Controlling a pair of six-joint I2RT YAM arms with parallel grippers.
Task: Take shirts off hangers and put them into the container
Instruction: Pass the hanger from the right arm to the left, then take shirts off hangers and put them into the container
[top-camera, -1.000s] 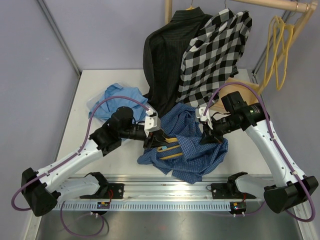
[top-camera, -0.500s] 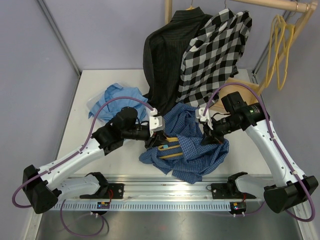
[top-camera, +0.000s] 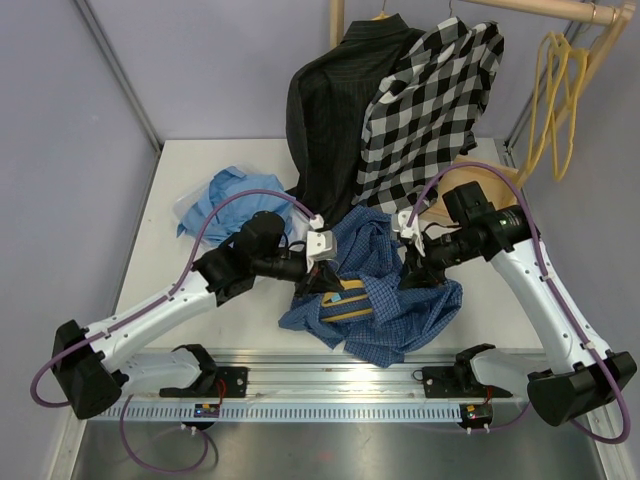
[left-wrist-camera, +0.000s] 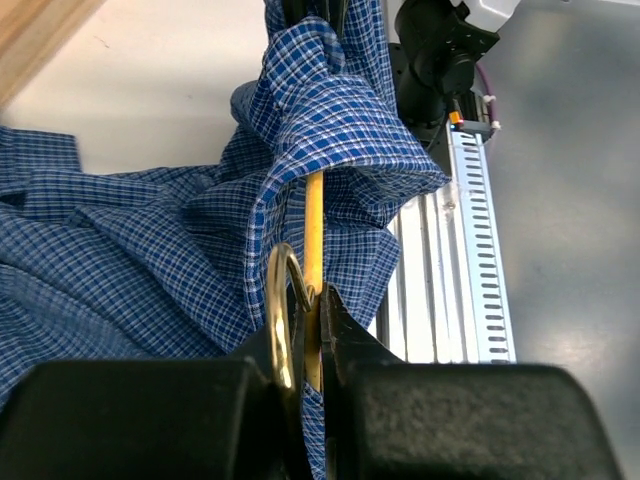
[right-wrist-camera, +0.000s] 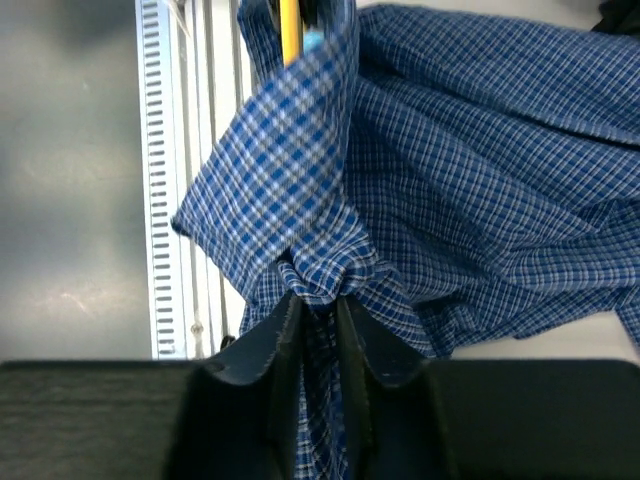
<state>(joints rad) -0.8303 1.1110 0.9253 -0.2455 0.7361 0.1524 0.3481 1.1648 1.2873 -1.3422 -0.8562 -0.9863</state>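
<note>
A dark blue small-check shirt (top-camera: 400, 300) lies crumpled on the near middle of the white tabletop (top-camera: 240, 155), between the two arms. A thin yellow clothes hanger (top-camera: 345, 298) is still inside it, and its bar comes out from under a fold of the cloth. The fingers of the left gripper (left-wrist-camera: 310, 300) are together and clamped on this hanger, just where the round metal hook (left-wrist-camera: 277, 310) meets the yellow bar. The fingers of the right gripper (right-wrist-camera: 320, 310) stand close together on a bunch of the same blue cloth at the right side of the shirt, and the cloth fills the narrow gap between them.

Behind, a black pinstriped shirt (top-camera: 330, 110) and a black-and-white large-check shirt (top-camera: 430, 100) hang side by side, touching. A plain light blue shirt (top-camera: 235, 195) lies at the left part of the tabletop. Some bare yellow hangers (top-camera: 555, 100) hang from the wooden rail (top-camera: 540, 10) at the far right.
</note>
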